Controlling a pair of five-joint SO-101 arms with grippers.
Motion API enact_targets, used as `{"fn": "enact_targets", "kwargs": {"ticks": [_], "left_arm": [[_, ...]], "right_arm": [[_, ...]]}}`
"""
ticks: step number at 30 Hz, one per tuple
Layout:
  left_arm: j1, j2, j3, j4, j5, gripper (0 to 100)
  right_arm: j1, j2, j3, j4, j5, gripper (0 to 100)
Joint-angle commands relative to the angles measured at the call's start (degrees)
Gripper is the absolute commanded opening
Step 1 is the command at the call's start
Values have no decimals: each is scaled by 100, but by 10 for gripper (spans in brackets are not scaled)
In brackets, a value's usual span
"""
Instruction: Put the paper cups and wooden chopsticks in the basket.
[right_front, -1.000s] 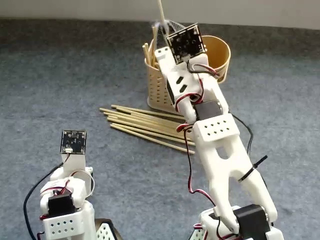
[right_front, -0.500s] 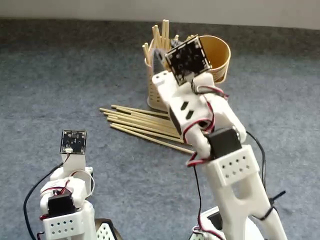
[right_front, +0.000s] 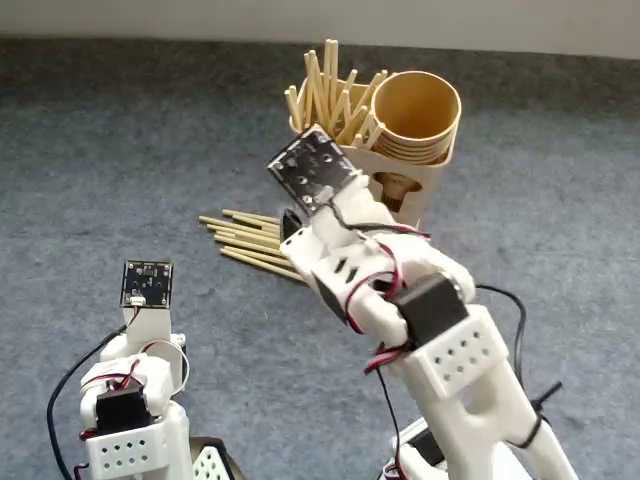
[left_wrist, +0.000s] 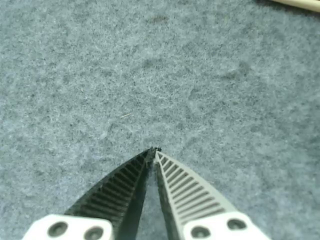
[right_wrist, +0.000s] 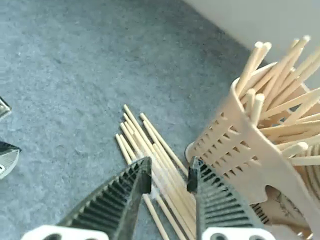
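- While the right gripper (right_wrist: 170, 170) hangs over the loose chopsticks (right_wrist: 150, 150), its jaws stand apart with nothing between them; judged from this pose, it is set to take another stick from the pile.
- Left gripper (left_wrist: 154, 151): jaws together, tips touching, holding nothing, poised over bare grey carpet (left_wrist: 100, 75). It looks parked well apart from the work so that the other arm has room.
- Basket (right_front: 420, 195): one perforated plastic basket, upright at the far side of the carpet, just beyond the loose pile.
- Paper cups (right_front: 415, 110): one nested stack standing in the basket's right half, mouth up. The layered rims suggest four or five cups, though the exact count cannot be read. No cup lies on the carpet, so that part of the task appears done.
- Upright chopsticks (right_front: 330, 95): more than a dozen, fanned against the basket wall beside the cups, tips leaning outward as dropped sticks naturally settle.
- Loose chopsticks: roughly ten, lying flat and nearly parallel near the basket's foot; overlaps prevent a firm count. These are what is left to load.
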Motion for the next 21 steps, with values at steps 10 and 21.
{"fn": "enact_targets", "kwargs": {"ticks": [10, 21], "left_arm": [[-75, -13, 110, 26, -18, 14], [-48, -22, 110, 53, -18, 14]], "right_arm": [[-189, 2492, -22, 22, 9, 131], [-136, 3969, -48, -611, 774, 131]]}}
